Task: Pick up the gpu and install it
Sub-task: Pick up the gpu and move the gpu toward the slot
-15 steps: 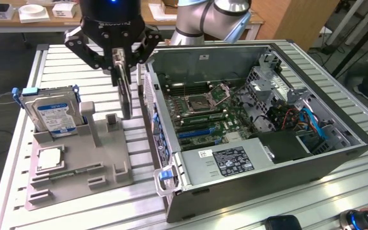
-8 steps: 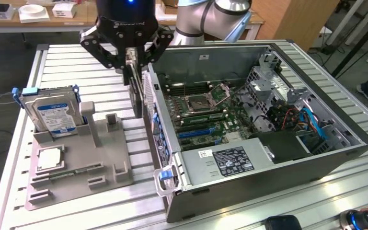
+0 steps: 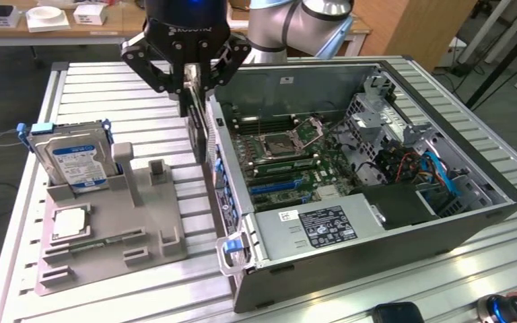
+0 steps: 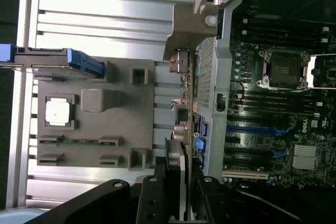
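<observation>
Exterior view: high, oblique, looking down across the surface (image 3: 106, 81). Wrist view: closer, straight down past the claw (image 4: 178, 177). Shared: grey holder (image 3: 151, 222), open case (image 3: 402, 269) edge.

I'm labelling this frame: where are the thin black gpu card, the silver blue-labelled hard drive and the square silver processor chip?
gpu card (image 3: 197, 131): exterior view, its dark long edge.
hard drive (image 3: 72, 160): exterior view, blue-white label.
processor chip (image 3: 70, 222): exterior view, metal top.
</observation>
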`<state>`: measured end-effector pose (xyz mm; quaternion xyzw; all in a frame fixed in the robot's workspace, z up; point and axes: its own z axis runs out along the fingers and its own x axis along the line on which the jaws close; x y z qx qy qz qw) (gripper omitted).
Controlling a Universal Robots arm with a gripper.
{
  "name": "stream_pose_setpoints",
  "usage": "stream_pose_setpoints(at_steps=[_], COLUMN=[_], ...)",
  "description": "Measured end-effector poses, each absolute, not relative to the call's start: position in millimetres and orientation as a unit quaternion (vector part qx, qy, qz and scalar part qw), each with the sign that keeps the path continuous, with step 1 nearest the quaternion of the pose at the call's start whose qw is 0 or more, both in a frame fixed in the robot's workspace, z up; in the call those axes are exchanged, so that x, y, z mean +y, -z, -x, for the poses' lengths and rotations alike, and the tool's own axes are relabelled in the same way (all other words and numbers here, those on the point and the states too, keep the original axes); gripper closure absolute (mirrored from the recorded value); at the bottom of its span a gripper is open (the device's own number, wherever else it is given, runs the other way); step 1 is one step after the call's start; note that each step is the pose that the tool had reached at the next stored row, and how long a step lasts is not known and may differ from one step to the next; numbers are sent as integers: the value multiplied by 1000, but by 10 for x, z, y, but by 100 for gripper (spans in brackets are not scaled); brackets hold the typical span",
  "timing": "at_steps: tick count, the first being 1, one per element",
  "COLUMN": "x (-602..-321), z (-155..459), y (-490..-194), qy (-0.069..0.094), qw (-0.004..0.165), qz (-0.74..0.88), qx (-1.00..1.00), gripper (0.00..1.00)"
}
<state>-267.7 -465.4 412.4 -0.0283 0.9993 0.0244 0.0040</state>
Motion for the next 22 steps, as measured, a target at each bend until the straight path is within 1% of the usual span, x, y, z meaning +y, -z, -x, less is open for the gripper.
stream_pose_setpoints(at_steps=[22], x=[-4654], z=[2077], y=[-4124], qy=[-24], qw=[4], qz=[28], qx=[999], gripper=[72])
